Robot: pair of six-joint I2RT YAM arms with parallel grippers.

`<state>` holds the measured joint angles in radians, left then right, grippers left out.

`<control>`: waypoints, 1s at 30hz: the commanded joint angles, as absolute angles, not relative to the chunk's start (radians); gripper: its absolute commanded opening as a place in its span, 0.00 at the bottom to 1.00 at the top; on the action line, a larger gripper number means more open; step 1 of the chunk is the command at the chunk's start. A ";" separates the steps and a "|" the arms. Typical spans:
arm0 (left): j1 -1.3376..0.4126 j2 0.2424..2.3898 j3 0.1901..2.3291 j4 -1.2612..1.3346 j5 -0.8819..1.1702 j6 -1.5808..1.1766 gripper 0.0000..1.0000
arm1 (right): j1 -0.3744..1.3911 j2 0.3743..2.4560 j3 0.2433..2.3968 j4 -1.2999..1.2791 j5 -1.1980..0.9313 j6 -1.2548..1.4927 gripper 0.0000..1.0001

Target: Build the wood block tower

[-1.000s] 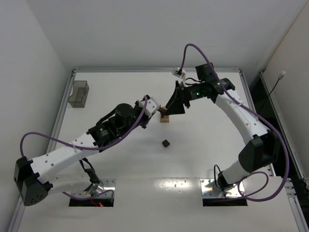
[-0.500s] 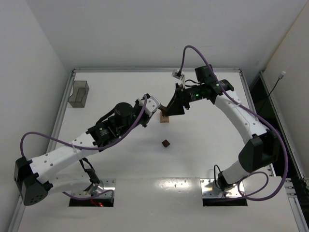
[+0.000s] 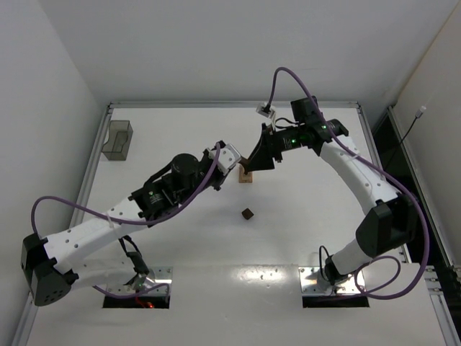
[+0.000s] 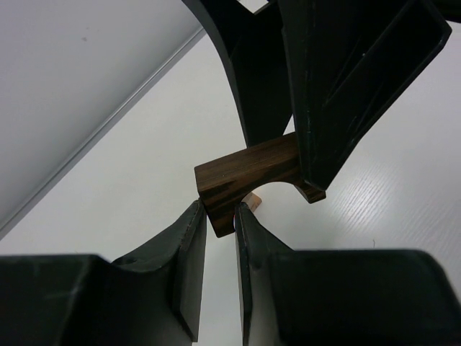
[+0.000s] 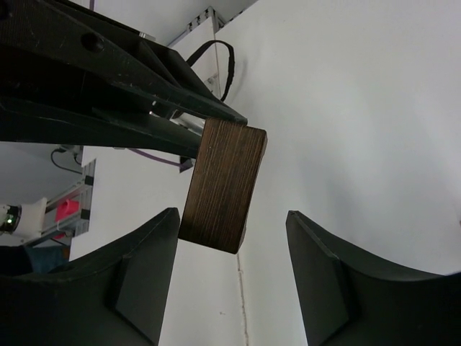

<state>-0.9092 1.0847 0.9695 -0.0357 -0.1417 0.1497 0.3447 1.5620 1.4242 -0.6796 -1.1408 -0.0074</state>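
My left gripper [image 4: 220, 213] is shut on one end of a dark brown arch-shaped block [image 4: 248, 173] and holds it in the air over a light tan block [image 4: 252, 202], the only part of the tower that shows. In the top view that tan block [image 3: 247, 179] stands on the table mid-back, with my left gripper [image 3: 236, 168] and right gripper [image 3: 250, 164] meeting above it. My right gripper [image 5: 230, 216] is open around the dark block's [image 5: 223, 184] other end; the block is near its left finger and clear of the right one.
A small dark cube [image 3: 248, 213] lies on the table in front of the tan block. A translucent grey bin [image 3: 117, 139] stands at the far left. The white table [image 3: 317, 216] has a raised rim.
My right gripper has closed slightly. My left arm and the dark block have barely moved.
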 commanded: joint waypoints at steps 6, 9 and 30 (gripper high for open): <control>-0.945 1.080 0.997 0.018 -0.132 0.176 0.00 | 0.353 1.557 1.431 -0.637 -1.173 0.011 0.57; -0.945 1.080 0.988 0.018 -0.132 0.176 0.00 | 0.353 1.557 1.431 -0.637 -1.173 0.011 0.54; -0.945 1.089 0.969 0.018 -0.153 0.186 0.16 | 0.353 1.529 1.413 -0.637 -1.173 -0.017 0.00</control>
<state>-0.9279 1.0924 0.9695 -0.0345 -0.1574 0.1833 0.3492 1.5627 1.4204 -0.6804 -1.1522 0.0120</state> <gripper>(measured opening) 0.162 0.327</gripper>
